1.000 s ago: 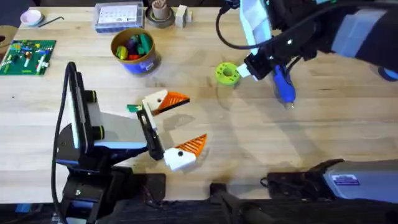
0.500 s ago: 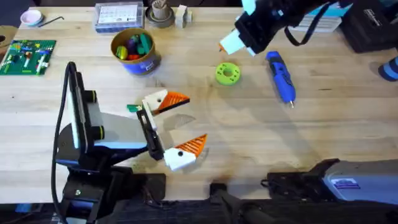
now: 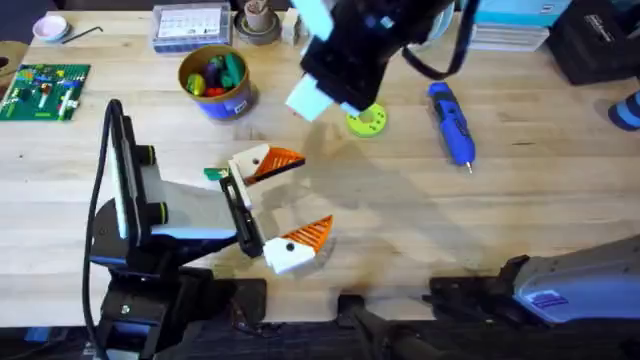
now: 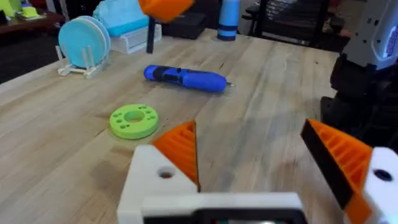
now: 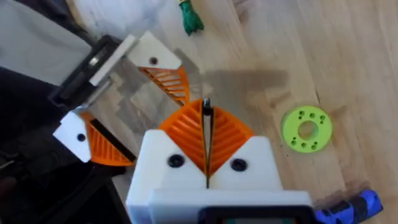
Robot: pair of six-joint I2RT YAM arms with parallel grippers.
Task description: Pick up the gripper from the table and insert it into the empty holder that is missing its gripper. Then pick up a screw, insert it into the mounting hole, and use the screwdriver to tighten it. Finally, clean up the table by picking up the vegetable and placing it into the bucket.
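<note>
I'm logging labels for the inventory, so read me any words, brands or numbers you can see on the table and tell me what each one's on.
No text here can be read.
Clear box at the table's far edge: printed sheet, too small to read.
White sticker on the right arm's base: print too blurred to read.
Blue screwdriver, lime-green disc, bucket: no readable markings.

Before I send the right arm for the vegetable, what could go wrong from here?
1. The vegetable lies right beside the left gripper, so reaching for it could knock that gripper.
2. The right gripper is shut; unless it opens first, it may just push the vegetable away.
3. The bucket already holds toys, so a dropped piece might bounce out.
</note>
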